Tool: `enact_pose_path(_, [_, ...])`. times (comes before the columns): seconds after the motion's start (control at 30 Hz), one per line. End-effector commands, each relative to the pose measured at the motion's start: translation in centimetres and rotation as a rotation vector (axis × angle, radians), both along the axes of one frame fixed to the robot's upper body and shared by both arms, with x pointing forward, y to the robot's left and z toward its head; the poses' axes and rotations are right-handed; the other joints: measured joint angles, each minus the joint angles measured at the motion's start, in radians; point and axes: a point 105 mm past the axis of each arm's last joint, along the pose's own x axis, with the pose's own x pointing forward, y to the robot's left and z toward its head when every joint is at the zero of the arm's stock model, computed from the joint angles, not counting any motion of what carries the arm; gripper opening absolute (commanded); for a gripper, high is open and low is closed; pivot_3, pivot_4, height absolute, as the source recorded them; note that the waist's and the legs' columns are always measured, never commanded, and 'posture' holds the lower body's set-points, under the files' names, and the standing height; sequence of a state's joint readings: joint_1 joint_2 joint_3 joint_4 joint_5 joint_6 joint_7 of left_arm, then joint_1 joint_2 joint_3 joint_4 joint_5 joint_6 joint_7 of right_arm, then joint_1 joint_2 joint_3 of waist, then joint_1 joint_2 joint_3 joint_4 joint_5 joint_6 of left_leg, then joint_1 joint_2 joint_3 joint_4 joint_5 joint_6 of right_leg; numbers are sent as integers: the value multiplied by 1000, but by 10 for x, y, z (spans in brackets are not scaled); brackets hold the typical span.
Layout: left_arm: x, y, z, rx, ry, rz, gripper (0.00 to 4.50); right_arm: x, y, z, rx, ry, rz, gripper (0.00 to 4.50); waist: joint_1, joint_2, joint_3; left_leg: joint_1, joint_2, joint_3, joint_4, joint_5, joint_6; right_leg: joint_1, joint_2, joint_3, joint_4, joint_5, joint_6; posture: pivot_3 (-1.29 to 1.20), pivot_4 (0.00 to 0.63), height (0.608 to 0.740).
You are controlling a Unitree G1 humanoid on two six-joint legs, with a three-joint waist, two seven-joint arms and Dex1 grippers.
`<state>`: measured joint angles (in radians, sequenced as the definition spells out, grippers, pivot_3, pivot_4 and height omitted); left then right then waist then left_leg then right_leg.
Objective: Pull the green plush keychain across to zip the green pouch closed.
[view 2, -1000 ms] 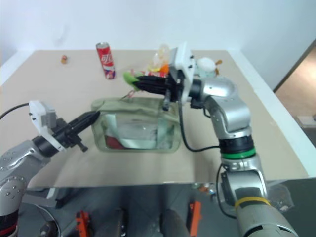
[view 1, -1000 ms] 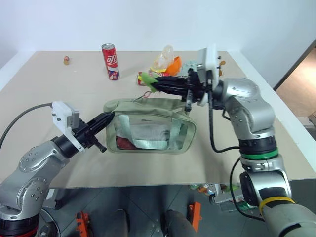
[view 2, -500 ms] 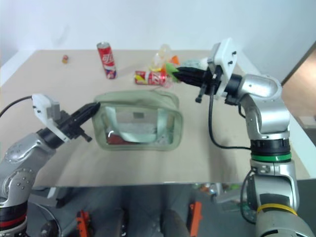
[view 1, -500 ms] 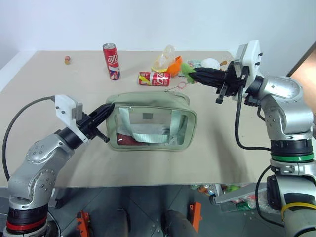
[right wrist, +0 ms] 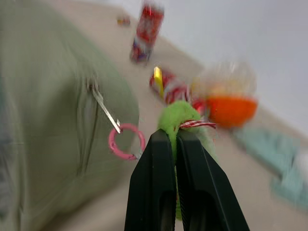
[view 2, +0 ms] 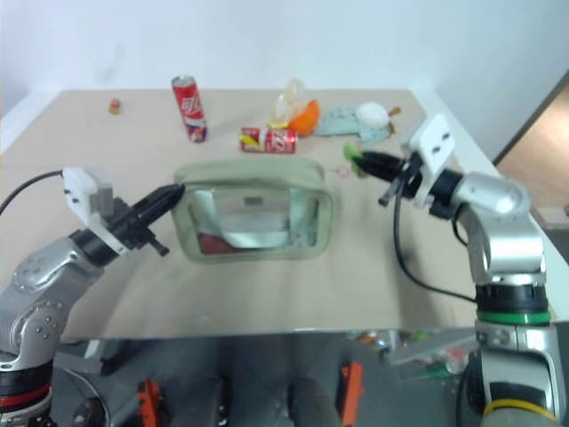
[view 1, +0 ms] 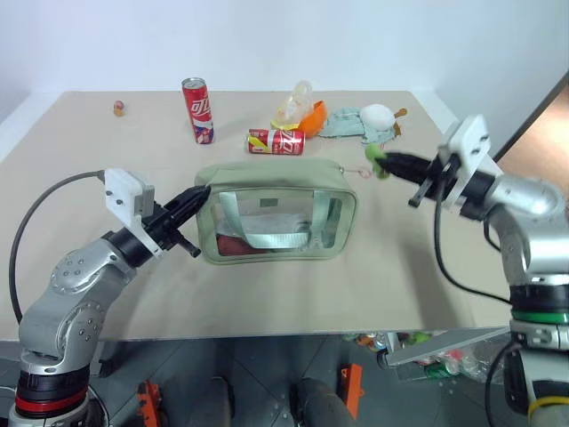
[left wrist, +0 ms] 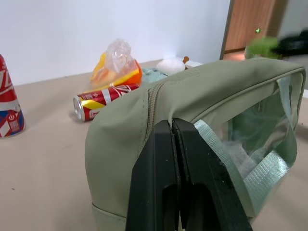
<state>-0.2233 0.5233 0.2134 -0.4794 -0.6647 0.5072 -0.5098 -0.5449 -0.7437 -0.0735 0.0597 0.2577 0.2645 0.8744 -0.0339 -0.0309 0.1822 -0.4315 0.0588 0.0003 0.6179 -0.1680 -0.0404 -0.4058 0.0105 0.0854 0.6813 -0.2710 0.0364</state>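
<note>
Green pouch (view 1: 276,213) — one, pinched by left gripper (view 1: 200,191); right gripper (view 1: 384,163) clamps one green plush keychain (view 1: 376,160) — two cans (view 1: 197,108) behind.

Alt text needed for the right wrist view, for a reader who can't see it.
The right pincer, shut on the green plush keychain, pulls a pink ring and zipper pull taut from the green pouch. Behind lie blurred red cans and an orange object.

Even, bright indoor light with faint soft shadows. The right wrist view is heavily blurred: the green pouch (right wrist: 57,110) at nine o'clock and the cans (right wrist: 147,31) at twelve o'clock smear, background soft
</note>
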Motion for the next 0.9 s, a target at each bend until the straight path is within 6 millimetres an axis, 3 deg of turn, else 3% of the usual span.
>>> enact_pose_path(0.03, [-2, 5, 6, 29, -28, 27, 0, -2, 5, -14, -107, -25, -28, 35, 0, 0, 0, 0, 0, 1, 0, 0, 0, 0, 0, 1, 0, 1, 0, 0, 150, 740])
enact_pose_path(0.27, [-3, 7, 3, 33, -13, 36, 0, 0, 16, -42, -139, -1, -51, 35, -5, 0, 0, 2, 0, 1, 0, 1, 0, 1, 0, 1, 0, 2, 1, 0, 150, 740])
enact_pose_path(0.37, [-1, 3, 0, 1, 23, 24, 0, 1, 26, -68, -119, 54, -52, 35, -5, 0, 0, 2, 0, 0, 0, 1, 0, 1, 1, 1, 0, 2, 0, 0, 150, 740])
enact_pose_path(0.47, [1, 3, -4, 1, 46, 20, 0, 4, 24, -70, -27, 58, -84, 35, -9, 0, 0, 2, 0, 1, 0, 1, 0, 1, 1, 1, 0, 1, 1, 0, 150, 740])
enact_pose_path(0.63, [-1, 4, -6, -44, 104, -28, 1565, -1, 23, -17, 348, 81, -9, 1685, -10, 0, 0, 2, 0, 0, 1, 1, 0, 2, 0, 1, 0, 2, 1, 0, 150, 740])
enact_pose_path(0.77, [-6, 14, 4, -43, 96, -42, 3007, -21, 16, 15, 440, 76, 92, 3122, -11, 0, 0, 1, 0, 0, 0, 1, 0, 1, 1, 1, 0, 2, 1, 0, 150, 740])
enact_pose_path(0.87, [-10, 29, 14, -44, 90, -41, 3751, -33, 10, 36, 450, 50, 133, 3911, -11, 0, 0, 1, 1, 0, 0, 1, 0, 1, 1, 0, 0, 1, 0, 0, 150, 740])
enact_pose_path(0.9, [-11, 33, 17, -44, 90, -42, 4275, -36, 9, 40, 443, 46, 144, 4407, -12, 0, 0, 1, 1, 0, -1, 1, 1, 0, 1, 0, 0, 0, 0, 0, 150, 740])
